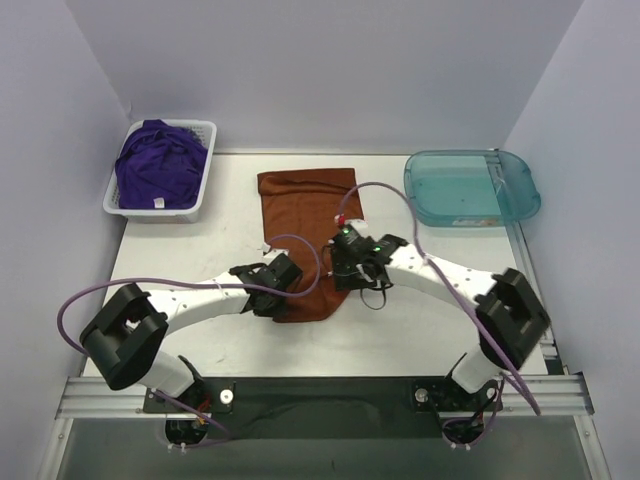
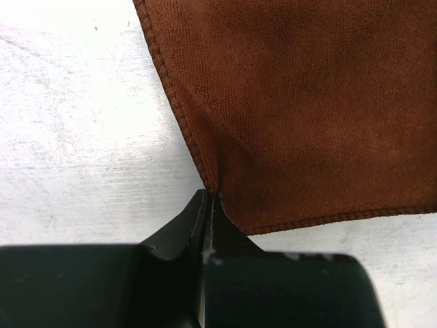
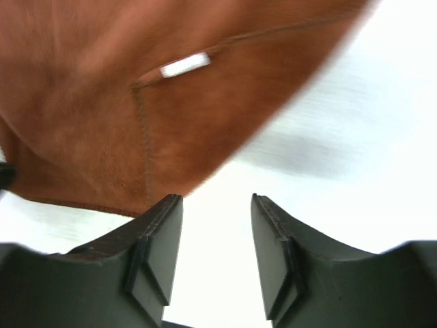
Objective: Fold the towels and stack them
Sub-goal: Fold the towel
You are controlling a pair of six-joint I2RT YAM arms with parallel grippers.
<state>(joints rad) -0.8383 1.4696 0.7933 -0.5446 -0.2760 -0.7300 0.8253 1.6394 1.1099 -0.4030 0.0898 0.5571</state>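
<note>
Closed fingertips of the left hand (image 2: 208,199) clamp the near-left edge of the rust-orange towel (image 2: 307,116), probably to lift that corner into a fold. It lies flat mid-table (image 1: 200,240). The right hand (image 3: 217,205) hovers beside it, fingers apart and empty, while the purple towels (image 1: 160,160) wait in the white basket (image 1: 205,180).

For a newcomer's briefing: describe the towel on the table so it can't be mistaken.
Look at the white table, between the white basket far left and the teal tray far right. The rust-orange towel lies spread in the middle. Unlike the purple towels heaped in the basket, it is out on the table.
</note>
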